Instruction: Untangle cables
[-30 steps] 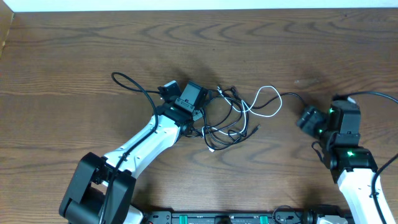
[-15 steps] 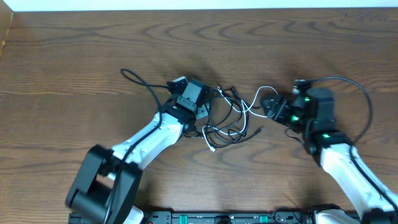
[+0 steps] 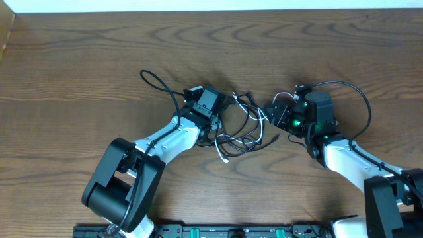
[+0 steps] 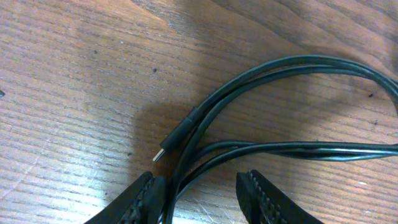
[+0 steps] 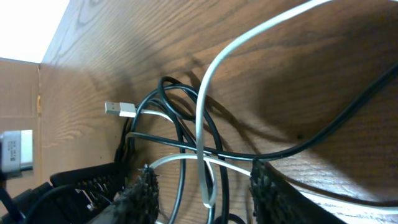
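- The cables (image 3: pixel 246 125) are lying in one knotted bunch around the middle of the table (image 3: pixel 66 59). The left gripper (image 3: pixel 223 111) is sitting at the bunch's 9 o'clock and the right gripper (image 3: pixel 272 116) at its 3 o'clock.
- The left gripper is released. Its jaws are standing apart and straddling a couple of black strands (image 4: pixel 280 149), and nothing is looking pinched. A small plug end (image 4: pixel 173 140) is lying just off the fingers at 11 o'clock.
- The right gripper is released too, with the white cord (image 5: pixel 205 93) and a black one running between its jaws.
- If I'm doing this step, I'm making sure each side is grabbing just one cord. Two strands in one pinch is only tightening the knot.
- I'm thinking the right side should be taking only the white cord, then pulling slowly toward 3 o'clock while the left is anchoring the black ones.
- I'm also watching the plug ends, since they're the bits likely to be snagging in the loops.
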